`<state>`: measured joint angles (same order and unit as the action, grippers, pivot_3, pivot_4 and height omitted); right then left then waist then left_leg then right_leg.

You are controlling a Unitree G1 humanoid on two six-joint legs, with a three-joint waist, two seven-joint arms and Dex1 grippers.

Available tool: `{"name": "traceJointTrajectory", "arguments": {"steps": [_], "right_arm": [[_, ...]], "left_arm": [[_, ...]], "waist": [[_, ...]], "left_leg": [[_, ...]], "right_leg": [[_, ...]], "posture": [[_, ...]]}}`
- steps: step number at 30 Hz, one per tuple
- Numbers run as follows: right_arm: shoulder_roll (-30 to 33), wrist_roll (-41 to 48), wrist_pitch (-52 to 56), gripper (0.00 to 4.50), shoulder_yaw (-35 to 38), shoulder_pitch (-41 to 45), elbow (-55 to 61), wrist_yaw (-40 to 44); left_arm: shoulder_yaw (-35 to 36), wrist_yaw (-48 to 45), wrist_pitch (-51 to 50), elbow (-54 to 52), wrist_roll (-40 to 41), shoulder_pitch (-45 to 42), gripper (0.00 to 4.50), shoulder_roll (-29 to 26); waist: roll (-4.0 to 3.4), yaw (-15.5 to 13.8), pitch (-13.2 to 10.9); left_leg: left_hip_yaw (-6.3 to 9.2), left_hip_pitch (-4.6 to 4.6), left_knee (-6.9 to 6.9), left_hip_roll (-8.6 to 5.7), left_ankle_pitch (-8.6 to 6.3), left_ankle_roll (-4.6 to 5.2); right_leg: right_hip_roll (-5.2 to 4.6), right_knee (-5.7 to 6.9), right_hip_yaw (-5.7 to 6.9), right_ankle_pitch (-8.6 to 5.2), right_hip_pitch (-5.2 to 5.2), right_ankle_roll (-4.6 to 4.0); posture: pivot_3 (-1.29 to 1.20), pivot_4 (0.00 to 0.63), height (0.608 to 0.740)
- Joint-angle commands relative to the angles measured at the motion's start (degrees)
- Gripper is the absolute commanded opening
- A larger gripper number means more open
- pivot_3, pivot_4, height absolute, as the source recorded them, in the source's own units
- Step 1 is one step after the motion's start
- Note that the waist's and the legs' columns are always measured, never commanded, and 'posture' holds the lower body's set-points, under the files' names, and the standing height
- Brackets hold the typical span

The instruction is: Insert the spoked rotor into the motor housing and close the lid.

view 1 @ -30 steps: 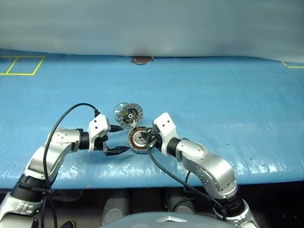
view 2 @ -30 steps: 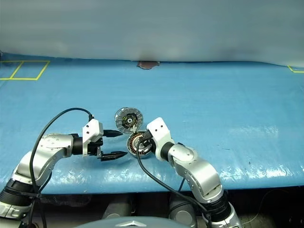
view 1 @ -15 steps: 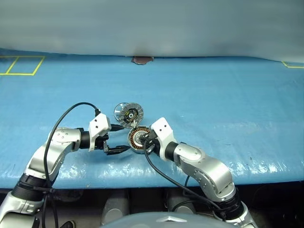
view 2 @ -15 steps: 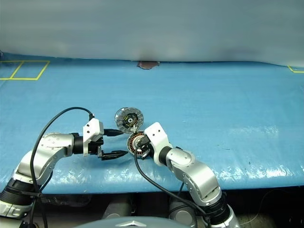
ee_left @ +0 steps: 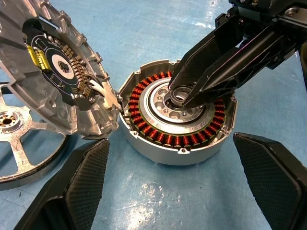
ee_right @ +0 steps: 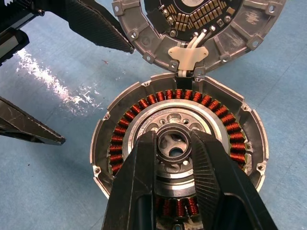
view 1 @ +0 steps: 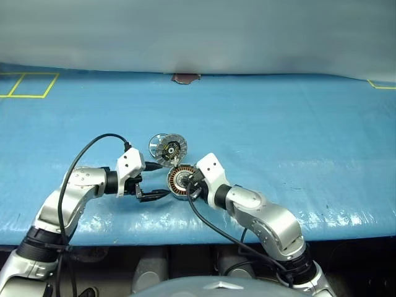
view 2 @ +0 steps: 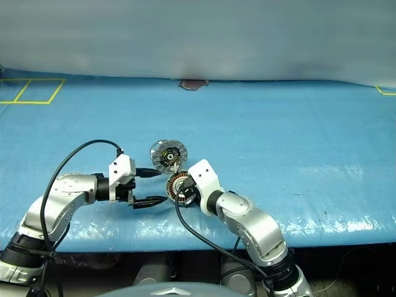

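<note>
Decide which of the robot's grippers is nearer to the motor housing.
Right. The right gripper sits over the motor housing, its fingers closed on a small metal ring over the central hub. The left gripper waits open beside the housing, not touching it.

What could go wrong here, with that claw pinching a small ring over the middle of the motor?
1. The right gripper is closed on a small metal ring over the central hub of the motor housing. If it knocks the housing, it might shift it and strain the thin white wires joining it to the lid.
2. The spoked rotor lies partly behind the tilted lid, so reaching for it may knock the lid.
</note>
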<state>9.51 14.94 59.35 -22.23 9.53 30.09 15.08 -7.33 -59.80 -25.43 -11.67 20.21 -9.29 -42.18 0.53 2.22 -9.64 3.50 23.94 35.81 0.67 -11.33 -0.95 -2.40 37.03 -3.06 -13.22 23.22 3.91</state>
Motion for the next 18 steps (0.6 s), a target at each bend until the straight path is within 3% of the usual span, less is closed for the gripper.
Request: {"name": "traceJointTrajectory", "arguments": {"steps": [1, 18], "right_arm": [[0.0, 0.3, -0.7, 0.67, -0.2, 0.8, 0.7, 0.5], [0.0, 0.3, -0.5, 0.67, -1.0, 2.1, 0.5, 0.5]], "left_arm": [[0.5, 0.2, 1.2, -1.7, -0.2, 0.2, 4.5, 0.2], [0.4, 0.6, 1.2, -1.7, -0.2, 0.5, 4.5, 0.6]], "waist": [[0.0, 0.0, 0.0], [0.0, 0.0, 0.0]], "left_leg": [[0.0, 0.0, 0.0, 0.0, 0.0, 0.0], [0.0, 0.0, 0.01, 0.0, 0.0, 0.0]], "right_leg": [[0.0, 0.0, 0.0, 0.0, 0.0, 0.0], [0.0, 0.02, 0.0, 0.0, 0.0, 0.0]], "posture": [[0.0, 0.15, 0.74], [0.0, 0.15, 0.74]]}}
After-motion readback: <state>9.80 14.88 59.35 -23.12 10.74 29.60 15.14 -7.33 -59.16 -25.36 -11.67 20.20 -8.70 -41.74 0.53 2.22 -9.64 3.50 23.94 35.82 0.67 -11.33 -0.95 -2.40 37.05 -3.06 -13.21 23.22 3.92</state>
